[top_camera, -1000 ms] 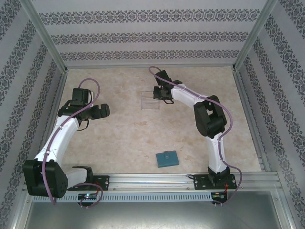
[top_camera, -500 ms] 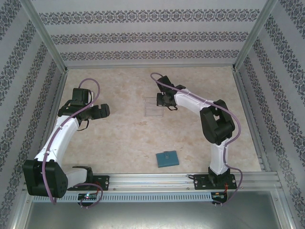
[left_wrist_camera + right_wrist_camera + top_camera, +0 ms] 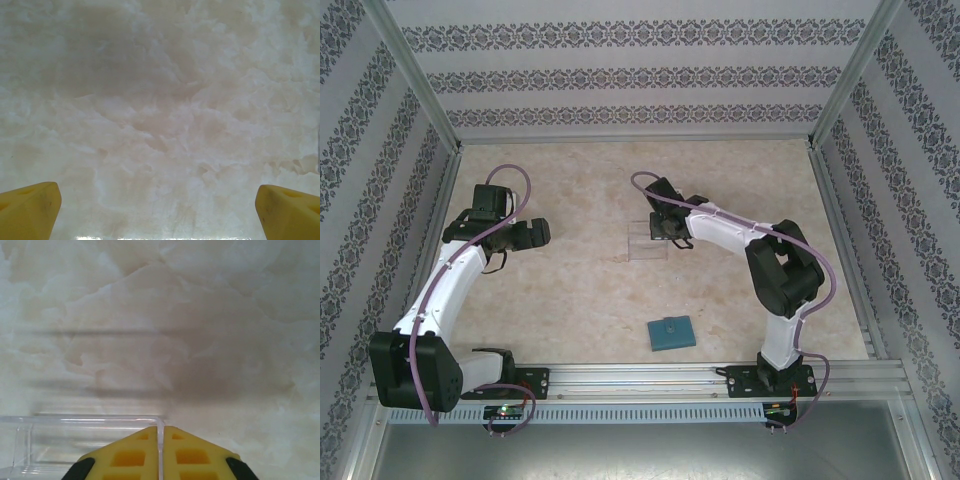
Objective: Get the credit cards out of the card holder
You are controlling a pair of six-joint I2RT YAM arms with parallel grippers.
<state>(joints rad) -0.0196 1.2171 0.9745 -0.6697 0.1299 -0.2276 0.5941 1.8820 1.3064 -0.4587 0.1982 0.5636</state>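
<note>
The card holder (image 3: 671,332), a small teal wallet, lies flat near the front edge of the table, apart from both arms. The credit cards are hidden. My right gripper (image 3: 665,228) (image 3: 161,434) is at mid-table, shut on the right-hand wall of a clear plastic box (image 3: 645,241) (image 3: 75,437). The thin wall stands between its yellow fingertips (image 3: 135,455). At the left side of the table, my left gripper (image 3: 535,233) (image 3: 160,212) hovers open over bare tabletop, its yellow fingertips (image 3: 30,210) wide apart with nothing between them.
A small grey patch sits on top of the teal wallet. Metal posts and patterned walls close in the table on three sides. A metal rail (image 3: 640,378) runs along the front edge by the arm bases.
My right gripper has come toward the near side, and the clear box has moved with it. The left arm and the wallet have stayed put.
</note>
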